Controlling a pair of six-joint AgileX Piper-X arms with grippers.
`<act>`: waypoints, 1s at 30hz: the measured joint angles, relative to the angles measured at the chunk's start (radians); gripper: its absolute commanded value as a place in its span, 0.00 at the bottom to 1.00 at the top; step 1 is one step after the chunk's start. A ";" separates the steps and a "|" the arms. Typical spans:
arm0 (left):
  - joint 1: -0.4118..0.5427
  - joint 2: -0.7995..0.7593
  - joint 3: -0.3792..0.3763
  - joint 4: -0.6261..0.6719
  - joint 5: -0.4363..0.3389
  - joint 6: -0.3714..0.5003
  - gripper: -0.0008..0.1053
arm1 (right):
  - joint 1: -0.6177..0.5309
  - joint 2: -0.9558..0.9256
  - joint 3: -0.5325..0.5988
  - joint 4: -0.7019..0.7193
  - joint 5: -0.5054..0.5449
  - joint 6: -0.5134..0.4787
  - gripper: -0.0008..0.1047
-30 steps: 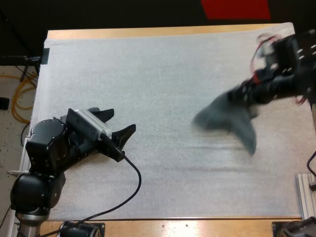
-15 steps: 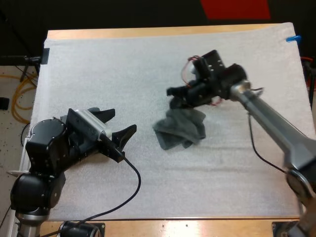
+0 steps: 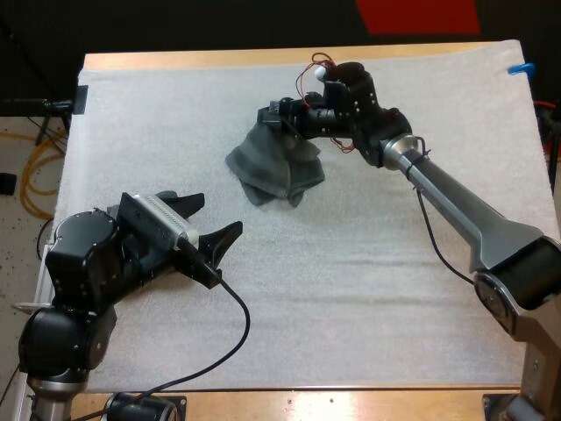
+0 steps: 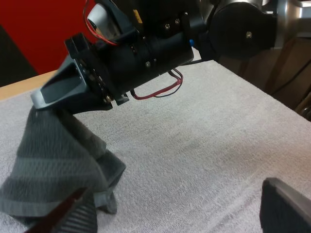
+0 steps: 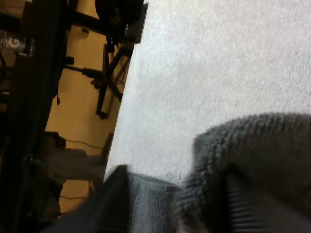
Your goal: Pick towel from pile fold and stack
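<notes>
The right gripper (image 3: 282, 119) clenched one edge of the towel (image 3: 273, 171), which drooped onto the mat (image 3: 351, 289), far middle. It looked soft, light and limp, best taken by a corner. The left gripper (image 3: 213, 217) stood released, well apart.

towel (image 3: 273, 167): dark grey-green cloth, matt, ribbed looped pile
mat (image 3: 351, 289): white, matt, fine grainy texture
counter (image 3: 263, 58): light wood, smooth along its bare far edge
left tool (image 3: 210, 219): black plastic, matt
right tool (image 3: 273, 116): black casing, slight sheen
right arm (image 3: 456, 206): smooth silver-grey metal, satin
</notes>
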 measured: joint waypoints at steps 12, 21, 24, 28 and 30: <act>0.000 0.000 0.000 0.000 0.000 0.000 0.64 | -0.002 -0.071 0.000 0.225 -0.101 -0.154 0.80; 0.000 0.000 0.000 0.000 0.000 0.000 0.64 | -0.002 -0.206 -0.001 0.712 0.313 -0.579 0.80; 0.000 0.000 0.000 0.000 0.000 0.000 0.64 | -0.002 -0.210 -0.001 0.787 0.351 -0.633 0.80; 0.000 0.000 0.000 0.000 0.000 0.000 0.64 | -0.002 -0.190 0.005 0.775 0.348 -0.622 0.80; 0.000 0.000 0.000 0.000 0.000 0.000 0.64 | -0.002 -0.166 0.005 0.744 0.333 -0.597 0.80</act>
